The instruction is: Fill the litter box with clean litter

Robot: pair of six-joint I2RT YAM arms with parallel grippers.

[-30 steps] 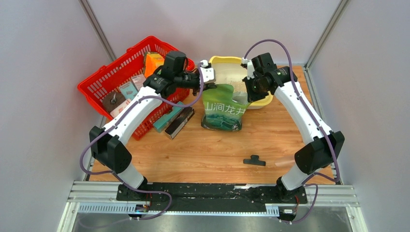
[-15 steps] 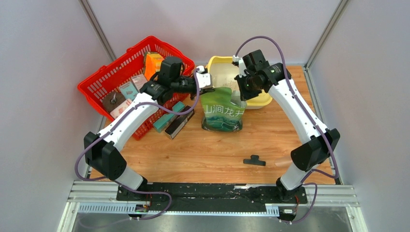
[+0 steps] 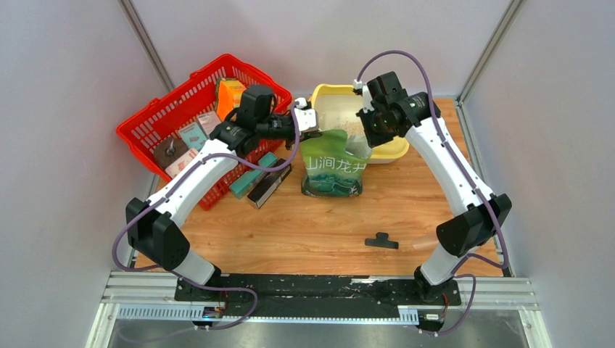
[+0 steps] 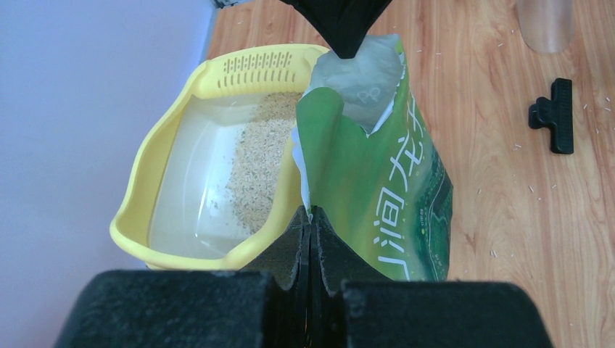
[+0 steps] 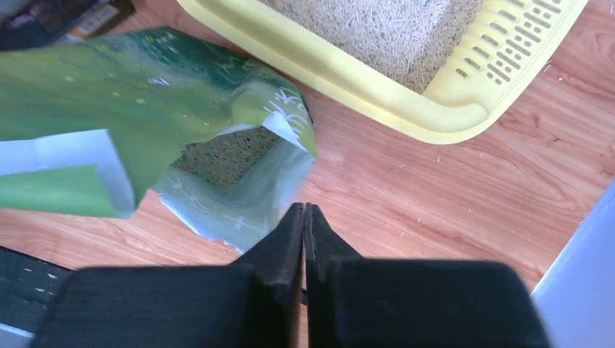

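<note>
Looking down from the top external view, the green bag (image 3: 333,165) stands upright on the tabletop (image 3: 304,225). It presses against the near rim of the litter box (image 3: 330,91), which sits at the far edge beside the red basket (image 3: 163,119). The left jaws and the right jaws come to the bag's top from opposite sides, probably so that the mouth stays spread and can be tipped over the rim. A black clip (image 3: 381,241) lies well apart, nearer the arm bases. It is likely the bag's closure, left out of the way.

In the left wrist view, the left jaws are pressed together, clamped on the near edge of the bag's torn mouth. The dark tip of the right jaws is by the far edge, and the mouth gapes between them. The clean litter (image 4: 257,156) lies as a band along the side of the white basin nearest the bag. The rest of the floor is bare, so the fill looks only partly done.

In the right wrist view, the right jaws are also together, just beside the bag's silver-lined lip. More granules show inside the bag, just short of the yellow rim, and a few stray grains dot the wood. Pouring seems to call for lifting and tilting both corners together, and the left jaws' thin pinch could slip.
</note>
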